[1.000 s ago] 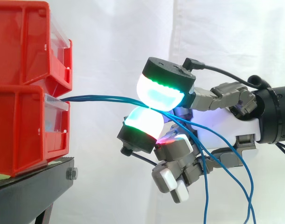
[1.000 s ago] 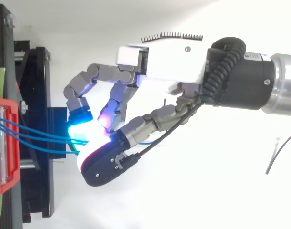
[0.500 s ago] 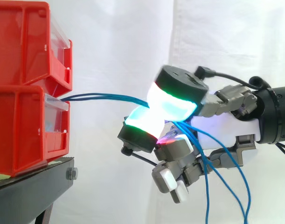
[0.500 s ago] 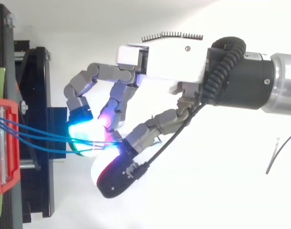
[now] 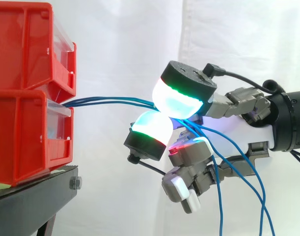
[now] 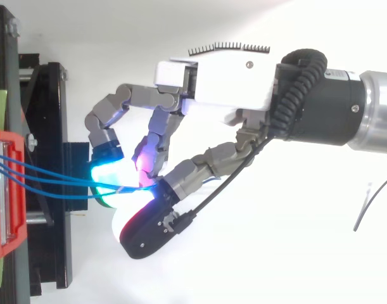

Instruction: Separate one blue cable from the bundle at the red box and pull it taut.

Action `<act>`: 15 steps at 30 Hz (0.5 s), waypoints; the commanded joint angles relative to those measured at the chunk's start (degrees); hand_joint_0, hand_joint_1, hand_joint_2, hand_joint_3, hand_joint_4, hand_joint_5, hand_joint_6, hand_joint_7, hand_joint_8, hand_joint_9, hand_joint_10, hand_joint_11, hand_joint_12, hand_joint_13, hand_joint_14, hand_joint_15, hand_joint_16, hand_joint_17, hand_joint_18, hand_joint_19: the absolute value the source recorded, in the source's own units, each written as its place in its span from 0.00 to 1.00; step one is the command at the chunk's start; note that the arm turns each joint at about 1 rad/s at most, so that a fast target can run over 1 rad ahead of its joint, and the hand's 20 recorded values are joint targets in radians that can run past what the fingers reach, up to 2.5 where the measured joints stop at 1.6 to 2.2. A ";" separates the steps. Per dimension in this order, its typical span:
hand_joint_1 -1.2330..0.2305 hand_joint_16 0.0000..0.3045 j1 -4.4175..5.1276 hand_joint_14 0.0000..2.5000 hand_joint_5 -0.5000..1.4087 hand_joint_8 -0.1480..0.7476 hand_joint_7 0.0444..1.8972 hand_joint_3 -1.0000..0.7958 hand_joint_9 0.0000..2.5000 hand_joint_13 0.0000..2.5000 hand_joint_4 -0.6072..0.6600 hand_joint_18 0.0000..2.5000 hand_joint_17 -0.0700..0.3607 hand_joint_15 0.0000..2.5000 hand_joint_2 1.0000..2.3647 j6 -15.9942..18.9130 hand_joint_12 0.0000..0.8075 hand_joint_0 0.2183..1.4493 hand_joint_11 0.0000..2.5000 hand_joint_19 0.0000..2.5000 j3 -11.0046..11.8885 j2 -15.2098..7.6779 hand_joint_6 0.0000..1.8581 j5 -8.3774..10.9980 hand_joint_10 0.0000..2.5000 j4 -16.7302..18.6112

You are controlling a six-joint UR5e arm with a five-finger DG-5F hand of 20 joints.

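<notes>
Reaching in from the right edge of the side view, my robot hand (image 5: 255, 132) has its fingers curled. Two thick glowing pads are closed toward each other: the upper fingertip (image 5: 181, 101), white and cyan with a green rim, sits over the lower one (image 5: 150, 129). The blue cables (image 5: 115, 102) pass between them where they meet, so my robot hand is pinching the cables. I cannot tell whether every strand is in the pinch or just one. The cables come out of the front of the lower red bin (image 5: 22, 140), which sits under the upper red bin (image 5: 27, 44) on the black stand (image 5: 34, 196). They run close together in a shallow arc to my pads. Past the pinch they fan apart and hang down in front of my other curled fingers toward the bottom edge. A white curtain (image 5: 238, 34) hangs behind.

From the top view, my robot hand (image 6: 225, 79) lies across the middle with its fingers bent toward the left. The cyan-lit pad (image 6: 107, 172) and the dark-backed pad (image 6: 149, 223) close on the blue cables (image 6: 54, 182), and another fingertip beside them glows magenta. The strands leave the red bin (image 6: 3, 240) at the left edge slightly spread, cross above the black stand (image 6: 47, 126) and draw together at my pads.
</notes>
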 commanded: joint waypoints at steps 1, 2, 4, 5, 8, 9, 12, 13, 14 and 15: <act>0.31 0.17 -0.07 0.01 0.21 0.53 0.64 0.28 0.54 0.44 0.51 0.38 0.43 0.31 0.00 -0.04 0.52 0.20 0.46 0.32 0.04 0.00 0.48 0.00 0.01 0.00; 0.31 0.18 0.02 0.01 0.21 0.54 0.64 0.28 0.55 0.44 0.50 0.38 0.44 0.32 0.00 -0.04 0.52 0.18 0.46 0.32 -0.05 0.00 0.48 0.00 0.01 0.00; 0.29 0.18 0.02 0.01 0.21 0.55 0.63 0.28 0.55 0.44 0.51 0.39 0.45 0.32 0.00 -0.04 0.54 0.16 0.47 0.32 0.04 0.00 0.48 0.00 0.01 0.00; 0.29 0.19 0.02 0.01 0.21 0.55 0.63 0.28 0.55 0.44 0.51 0.40 0.46 0.32 0.00 -0.04 0.54 0.16 0.46 0.32 -0.05 0.00 0.48 0.00 0.01 0.00; 0.26 0.20 0.02 0.01 0.20 0.57 0.62 0.28 0.54 0.44 0.50 0.40 0.47 0.32 0.00 -0.04 0.55 0.13 0.46 0.31 0.04 0.00 0.48 0.00 0.01 0.00; 0.26 0.20 0.02 0.01 0.20 0.56 0.62 0.28 0.54 0.44 0.50 0.40 0.48 0.32 0.00 -0.04 0.56 0.13 0.46 0.31 0.04 0.00 0.48 0.00 0.01 0.00; 0.30 0.20 0.02 0.01 0.20 0.57 0.62 0.28 0.53 0.44 0.51 0.41 0.48 0.31 0.00 -0.04 0.56 0.13 0.46 0.32 -0.05 0.00 0.47 0.00 0.01 0.00; 0.32 0.20 0.02 0.01 0.20 0.56 0.62 0.28 0.53 0.44 0.51 0.40 0.47 0.31 0.00 -0.04 0.56 0.14 0.46 0.31 -0.05 0.00 0.47 0.00 0.01 0.00; 0.36 0.19 0.02 0.01 0.20 0.55 0.61 0.28 0.53 0.44 0.51 0.40 0.47 0.31 0.00 -0.04 0.55 0.16 0.45 0.32 0.04 0.00 0.47 -0.09 0.01 0.00; 0.41 0.18 0.02 0.01 0.20 0.54 0.61 0.28 0.53 0.44 0.51 0.39 0.45 0.32 0.00 0.05 0.53 0.19 0.46 0.33 0.04 0.00 0.47 -0.09 0.01 0.00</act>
